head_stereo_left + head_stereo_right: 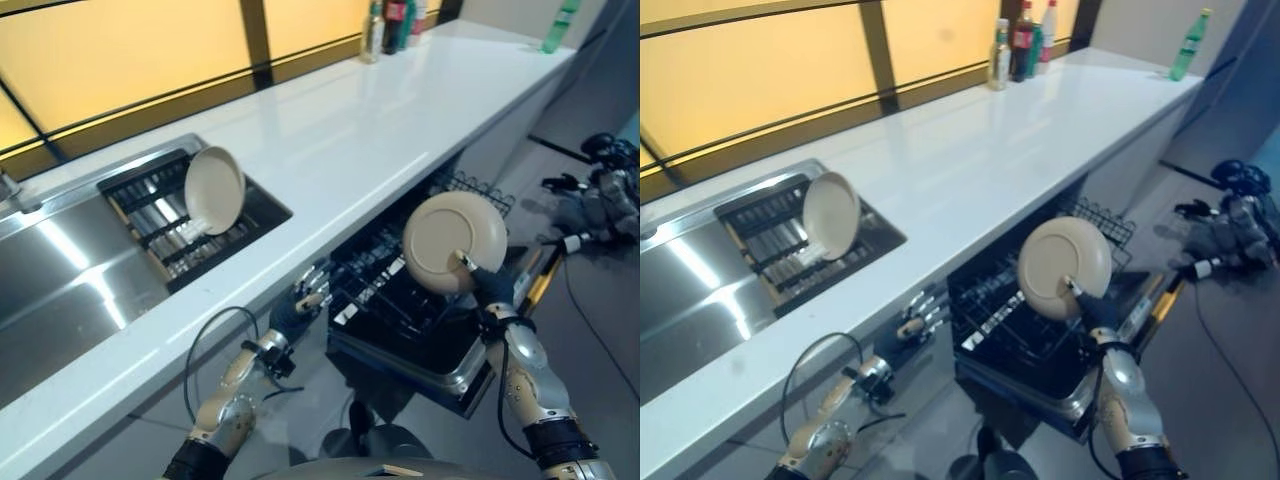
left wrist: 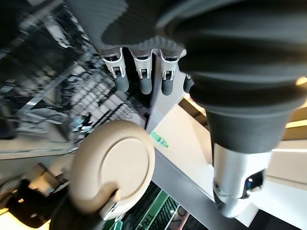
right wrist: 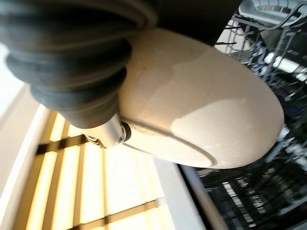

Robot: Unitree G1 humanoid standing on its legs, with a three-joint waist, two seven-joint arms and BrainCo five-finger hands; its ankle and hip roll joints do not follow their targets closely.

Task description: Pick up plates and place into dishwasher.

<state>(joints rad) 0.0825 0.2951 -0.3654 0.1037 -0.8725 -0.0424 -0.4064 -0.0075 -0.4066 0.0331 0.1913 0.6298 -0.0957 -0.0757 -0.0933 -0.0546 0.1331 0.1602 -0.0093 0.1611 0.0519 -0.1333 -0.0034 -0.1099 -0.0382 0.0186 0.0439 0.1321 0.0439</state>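
Holding a beige plate [image 1: 455,240] on edge above my dishwasher rack [image 1: 400,300].
Right hand [image 1: 487,285] fingers pinch its rim; left hand [image 1: 305,298] fingers hang relaxed, holding nothing.

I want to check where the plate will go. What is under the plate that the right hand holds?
Under the plate, held by the right hand, is the pulled-out dishwasher rack; its wire tines show. The plate covers part of it.

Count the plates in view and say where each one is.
2. One plate stands in the sink rack; the other plate is held by the right hand above the dishwasher rack.
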